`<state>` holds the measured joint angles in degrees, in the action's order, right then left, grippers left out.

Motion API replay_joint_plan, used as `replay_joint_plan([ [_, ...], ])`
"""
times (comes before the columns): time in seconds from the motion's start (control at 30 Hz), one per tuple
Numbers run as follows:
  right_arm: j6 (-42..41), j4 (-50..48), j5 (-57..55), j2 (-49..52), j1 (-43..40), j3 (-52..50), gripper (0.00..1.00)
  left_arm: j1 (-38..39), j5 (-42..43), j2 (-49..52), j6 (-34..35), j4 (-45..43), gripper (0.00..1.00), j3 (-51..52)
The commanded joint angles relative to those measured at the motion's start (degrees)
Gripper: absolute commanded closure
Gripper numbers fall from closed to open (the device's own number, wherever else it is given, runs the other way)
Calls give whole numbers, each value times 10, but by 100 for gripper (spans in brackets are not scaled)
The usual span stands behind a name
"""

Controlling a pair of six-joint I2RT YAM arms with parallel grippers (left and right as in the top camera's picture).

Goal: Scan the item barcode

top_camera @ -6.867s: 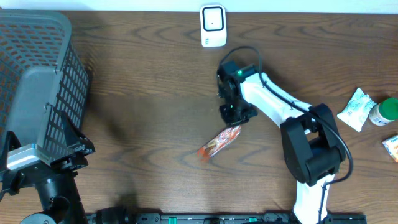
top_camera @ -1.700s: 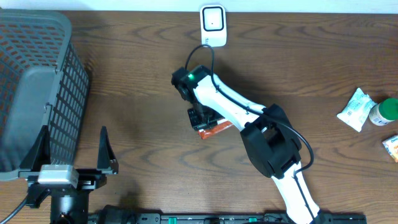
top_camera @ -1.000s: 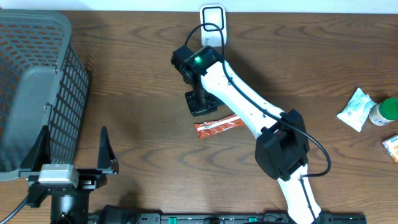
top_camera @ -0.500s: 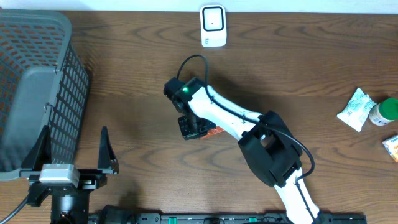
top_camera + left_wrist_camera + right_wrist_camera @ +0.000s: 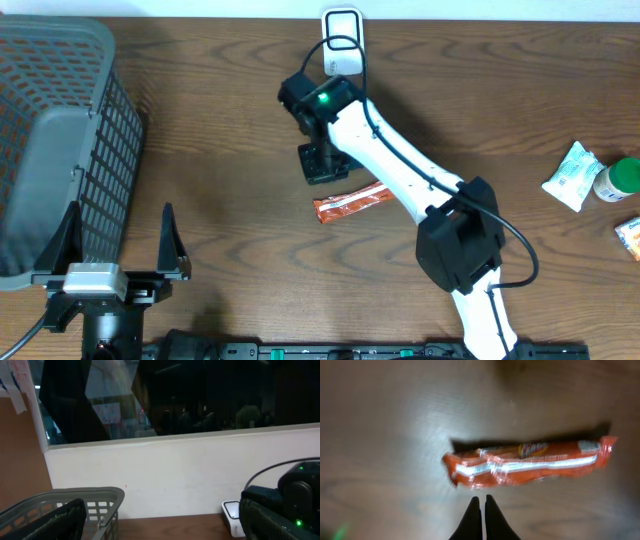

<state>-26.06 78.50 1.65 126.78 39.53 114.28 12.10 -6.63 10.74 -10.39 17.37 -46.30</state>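
- Right gripper (image 5: 325, 163) (image 5: 480, 502): fingers pressed together, nothing between them; tips hang just short of the packet, not touching it.
- Orange snack packet (image 5: 352, 201) (image 5: 530, 465): lies flat on the wooden table (image 5: 230, 120), lengthwise, just beside the gripper on its near side, well apart from the scanner.
- Scanner (image 5: 342, 38): white unit at the far table edge, the right arm's cable crossing in front of it.
- Left gripper (image 5: 120, 215): fingers spread wide, empty, parked near the grey basket (image 5: 60, 130).
- Risk: closed tips can only push, so the packet may skid or spin away instead of being picked up; the fingers must part first.
- Risk: crinkly film lying flat gives little to pinch; tips could scrape wood or slip off.
- Risk: wrong face presented to the scanner, so no read.
- Hard to tell: no barcode visible on the packet; the wrist view is blurred and the print unreadable.
- The tips do not touch the table.
- Left wrist view shows the basket rim, wall, window, scanner and part of the right arm; packet not in it.
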Motion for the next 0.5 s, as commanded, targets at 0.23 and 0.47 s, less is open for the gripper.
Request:
replay_joint_plan([
  [0.23, 8, -164, 99, -1, 26, -199, 99, -2, -4, -4, -5, -2, 2, 3],
  [0.47, 39, -137, 109, -2, 14, -146, 99, -2, -4, -3, -5, -2, 2, 3],
])
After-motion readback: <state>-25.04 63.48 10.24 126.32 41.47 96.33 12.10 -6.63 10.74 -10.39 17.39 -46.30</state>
